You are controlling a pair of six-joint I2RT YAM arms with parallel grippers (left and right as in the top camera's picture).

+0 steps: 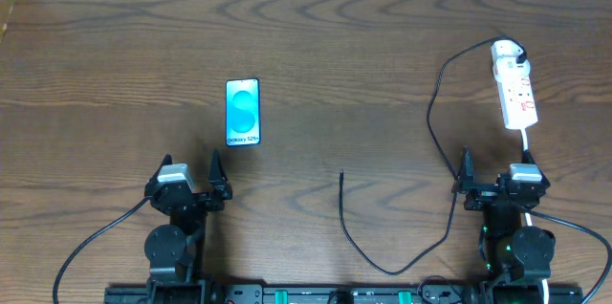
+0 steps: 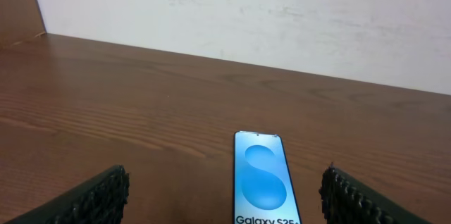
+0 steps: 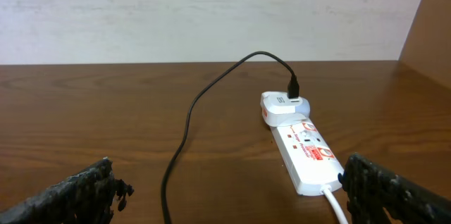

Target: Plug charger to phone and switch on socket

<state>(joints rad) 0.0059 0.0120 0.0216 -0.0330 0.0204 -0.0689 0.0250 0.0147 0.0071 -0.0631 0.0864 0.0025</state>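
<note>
The phone (image 1: pixel 243 112) lies flat on the table, its blue screen lit, just beyond my left gripper (image 1: pixel 191 178), which is open and empty. In the left wrist view the phone (image 2: pixel 263 177) sits between the open fingers (image 2: pixel 225 199), nearer the right one. The charger cable (image 1: pixel 432 122) runs from a white plug in the socket (image 1: pixel 513 84) down and loops to its free plug tip (image 1: pixel 342 175) at the table's middle. My right gripper (image 1: pixel 495 178) is open and empty, just short of the socket (image 3: pixel 304 151). The cable (image 3: pixel 190 118) passes below its fingers (image 3: pixel 229 196).
A white mains lead (image 3: pixel 337 206) leaves the socket's near end toward my right arm. A pale wall (image 2: pixel 282 13) stands behind the table's far edge. A wooden side panel (image 3: pixel 426 27) rises at the right.
</note>
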